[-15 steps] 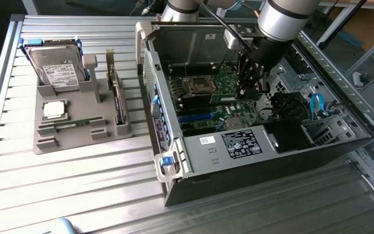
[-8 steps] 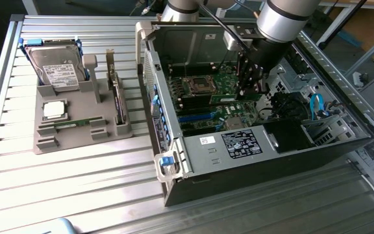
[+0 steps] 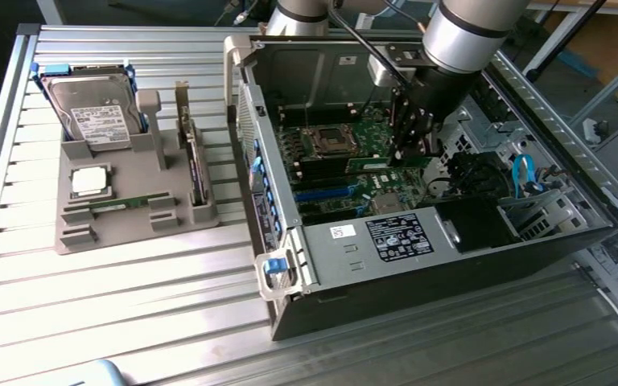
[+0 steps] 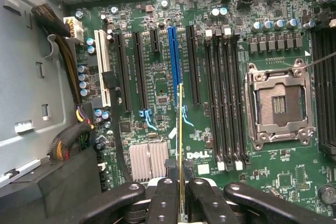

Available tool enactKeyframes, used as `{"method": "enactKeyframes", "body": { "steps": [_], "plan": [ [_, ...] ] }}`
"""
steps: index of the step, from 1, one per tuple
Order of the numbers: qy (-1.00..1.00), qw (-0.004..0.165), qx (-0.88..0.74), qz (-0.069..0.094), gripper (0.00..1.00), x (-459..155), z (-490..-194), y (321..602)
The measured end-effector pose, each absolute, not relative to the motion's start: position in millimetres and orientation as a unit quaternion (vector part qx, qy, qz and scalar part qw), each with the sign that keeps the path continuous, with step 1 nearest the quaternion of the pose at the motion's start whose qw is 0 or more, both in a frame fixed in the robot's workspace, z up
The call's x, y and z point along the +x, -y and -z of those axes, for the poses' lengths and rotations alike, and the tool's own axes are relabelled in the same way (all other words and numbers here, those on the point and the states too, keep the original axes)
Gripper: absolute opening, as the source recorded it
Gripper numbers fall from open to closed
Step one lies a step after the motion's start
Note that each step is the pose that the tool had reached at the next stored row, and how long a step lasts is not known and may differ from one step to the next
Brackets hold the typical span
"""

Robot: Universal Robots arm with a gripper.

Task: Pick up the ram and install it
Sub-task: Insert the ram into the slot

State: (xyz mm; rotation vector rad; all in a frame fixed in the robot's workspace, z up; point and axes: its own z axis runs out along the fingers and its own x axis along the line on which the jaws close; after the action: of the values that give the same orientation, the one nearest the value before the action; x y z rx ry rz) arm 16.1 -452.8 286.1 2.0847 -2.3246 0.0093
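Here the pincer [image 4: 181,195] is clamped on the ram [image 4: 181,145], held edge-on above the motherboard [image 4: 157,77] inside the case [image 3: 417,241]. The ram's long axis runs parallel to the black memory slots [image 4: 226,98], which lie just beside it, toward the socket [image 4: 278,106].

"DELL" printed in white on the motherboard [image 4: 157,77].
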Motion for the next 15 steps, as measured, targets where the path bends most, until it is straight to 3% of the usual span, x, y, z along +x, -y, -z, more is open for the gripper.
{"method": "enactKeyframes", "body": {
  "steps": [15],
  "plan": [
    [0.744,0.010,0.668,-0.003,0.14,7.9,-280.0,445.5]
  ]
}}
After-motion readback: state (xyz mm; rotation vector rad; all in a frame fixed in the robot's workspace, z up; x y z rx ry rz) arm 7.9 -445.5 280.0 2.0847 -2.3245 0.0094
